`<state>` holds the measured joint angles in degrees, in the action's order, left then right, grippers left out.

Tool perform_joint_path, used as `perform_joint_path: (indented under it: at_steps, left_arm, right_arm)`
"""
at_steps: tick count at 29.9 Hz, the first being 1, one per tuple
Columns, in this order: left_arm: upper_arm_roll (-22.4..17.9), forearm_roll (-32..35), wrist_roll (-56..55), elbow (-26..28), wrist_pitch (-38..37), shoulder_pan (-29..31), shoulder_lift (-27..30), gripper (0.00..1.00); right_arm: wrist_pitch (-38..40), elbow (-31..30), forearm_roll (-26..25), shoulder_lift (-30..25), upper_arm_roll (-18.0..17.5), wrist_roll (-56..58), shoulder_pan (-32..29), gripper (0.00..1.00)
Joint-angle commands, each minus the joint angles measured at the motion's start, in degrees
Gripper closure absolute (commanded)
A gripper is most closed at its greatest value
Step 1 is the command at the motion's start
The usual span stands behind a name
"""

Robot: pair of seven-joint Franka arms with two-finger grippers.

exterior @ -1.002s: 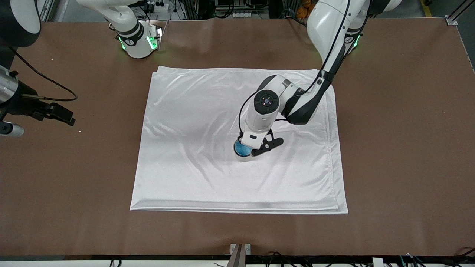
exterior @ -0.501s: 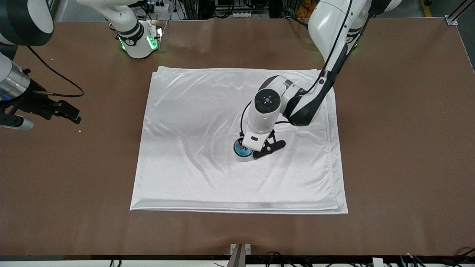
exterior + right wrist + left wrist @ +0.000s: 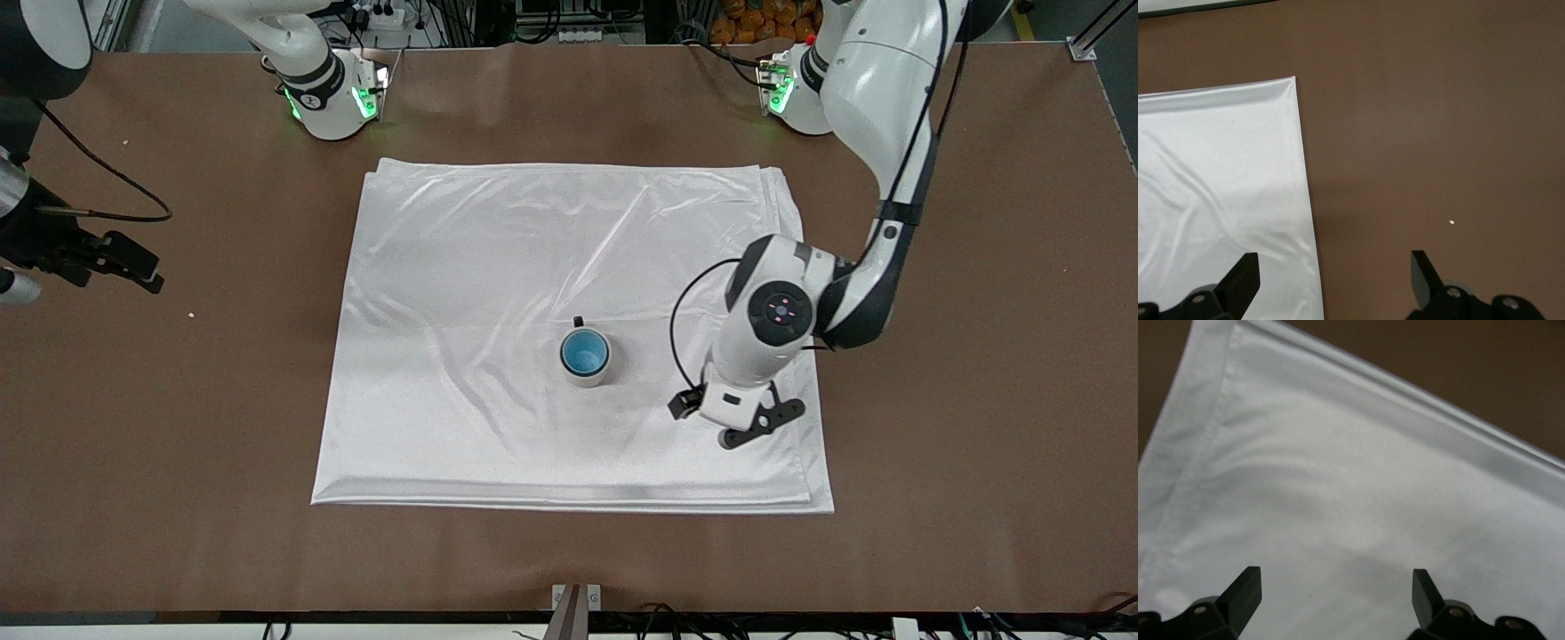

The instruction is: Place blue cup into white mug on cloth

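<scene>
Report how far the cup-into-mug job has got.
Done, by the look of it: the blue cup sits inside the white mug, which stands upright on the cloth. Nothing is in hand: the left gripper is open and empty over the cloth's edge at the left arm's end; the right gripper, open, waits over bare table. Nothing visible remains.

High front camera faces the robots; both wrist cameras look down, the right from high up, sharing the cloth [image 3: 462, 267]
</scene>
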<state>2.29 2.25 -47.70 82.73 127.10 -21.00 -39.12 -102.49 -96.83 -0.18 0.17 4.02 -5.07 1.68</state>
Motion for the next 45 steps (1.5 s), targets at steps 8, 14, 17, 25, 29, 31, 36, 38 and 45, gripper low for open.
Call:
perform_joint_path:
  at_steps: [8,14,17,25,29,31,36,38,45]
  left_arm:
    - [0.70,1.53,14.29,0.42,-0.71,11.50,1.15,0.00]
    - [0.87,1.09,22.46,0.50,-0.71,16.07,0.89,0.00]
    - [0.87,0.83,23.88,0.59,-0.71,16.08,1.06,0.00]
    - [1.05,1.35,24.06,0.85,-1.59,16.78,2.82,0.00]
    - [1.05,1.18,27.82,1.29,-3.87,17.48,4.84,0.00]
    - [0.78,1.53,30.28,1.21,-6.59,17.66,6.06,0.00]
    - [0.78,1.53,36.88,1.20,-12.04,20.03,10.10,0.00]
    - [1.05,1.44,39.42,1.73,-13.63,22.13,11.86,0.00]
    - [1.05,0.92,42.87,7.35,-17.50,23.81,20.83,0.00]
  right_arm:
    - [0.71,0.68,-0.61,-1.04,-1.56,1.11,-0.80,0.00]
    - [0.97,0.76,-0.52,-1.13,-1.47,1.11,-0.98,0.00]
    - [0.97,0.76,-0.52,-1.13,-1.47,1.11,-0.98,0.00]
    - [0.80,0.85,-0.44,-1.04,-1.73,1.11,-0.72,0.00]
    - [0.45,0.94,-0.35,-1.13,-1.91,1.02,-0.89,0.00]
    - [0.45,0.94,-0.35,-1.13,-2.08,1.11,-1.15,0.00]
    - [0.18,0.94,-0.35,-1.13,-3.93,1.11,-3.09,0.00]
    - [0.01,0.94,-0.35,-1.05,-4.72,1.11,-3.70,0.00]
    - [-0.17,0.94,-0.35,-0.96,-5.07,1.11,-4.32,0.00]
